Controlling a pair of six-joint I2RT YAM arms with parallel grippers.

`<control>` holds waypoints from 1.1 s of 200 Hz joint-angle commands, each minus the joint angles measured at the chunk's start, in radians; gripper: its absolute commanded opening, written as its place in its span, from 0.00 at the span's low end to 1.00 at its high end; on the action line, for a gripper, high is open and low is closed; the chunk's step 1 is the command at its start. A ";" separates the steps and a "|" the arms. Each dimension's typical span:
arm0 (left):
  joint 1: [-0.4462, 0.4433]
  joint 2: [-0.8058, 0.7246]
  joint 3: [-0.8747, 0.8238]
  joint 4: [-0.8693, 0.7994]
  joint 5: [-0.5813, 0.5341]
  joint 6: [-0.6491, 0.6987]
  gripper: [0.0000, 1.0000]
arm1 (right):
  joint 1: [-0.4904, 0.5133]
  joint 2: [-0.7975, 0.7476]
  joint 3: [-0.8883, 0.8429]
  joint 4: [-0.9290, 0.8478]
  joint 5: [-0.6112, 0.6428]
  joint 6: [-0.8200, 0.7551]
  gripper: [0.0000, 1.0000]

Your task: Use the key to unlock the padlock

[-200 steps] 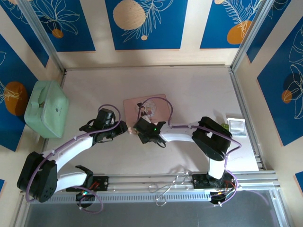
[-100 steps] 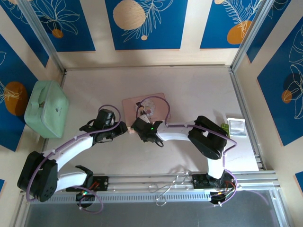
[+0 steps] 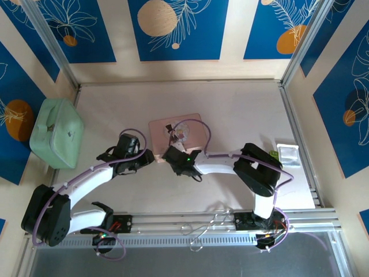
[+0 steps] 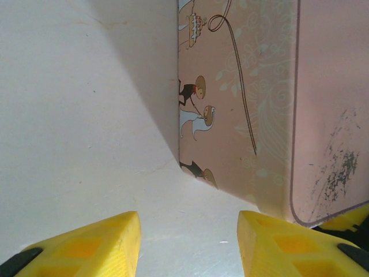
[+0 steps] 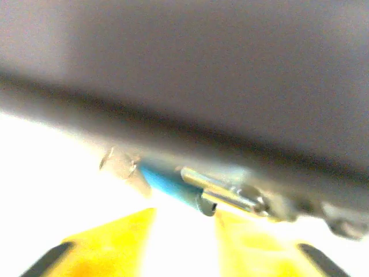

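Left gripper (image 4: pixel 187 242) jaws spread, at box (image 4: pixel 242 115) 7 o'clock corner. Right gripper (image 5: pixel 184 231) jaws spread, blurry; padlock (image 5: pixel 173 183) just ahead of its tips, box's 6 o'clock edge.

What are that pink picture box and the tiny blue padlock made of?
The pink picture box looks like printed tin or coated card: smooth, with dark scuffs near one corner. The padlock has a blue painted or plastic body and shiny silvery metal parts; blurred, so uncertain.
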 commanded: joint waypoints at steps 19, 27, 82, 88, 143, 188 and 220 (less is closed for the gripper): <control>0.019 0.003 -0.003 -0.007 0.018 0.015 0.48 | -0.012 -0.114 -0.094 0.175 -0.063 -0.026 0.55; 0.020 0.004 -0.004 -0.006 0.018 0.015 0.48 | -0.016 -0.124 -0.108 0.203 -0.061 -0.031 0.57; 0.023 0.008 -0.005 -0.001 0.022 0.015 0.48 | -0.042 -0.078 -0.098 0.258 -0.034 -0.050 0.68; 0.023 0.008 -0.005 0.000 0.023 0.013 0.48 | -0.043 -0.068 -0.092 0.256 -0.036 -0.053 0.66; 0.023 0.016 -0.005 0.004 0.025 0.013 0.48 | -0.054 -0.008 -0.036 0.222 -0.039 -0.028 0.59; 0.023 0.019 -0.004 0.006 0.028 0.012 0.48 | -0.057 0.021 -0.016 0.217 -0.035 -0.037 0.53; 0.023 0.019 0.000 0.000 0.025 0.015 0.48 | -0.062 0.044 -0.001 0.201 -0.029 -0.030 0.46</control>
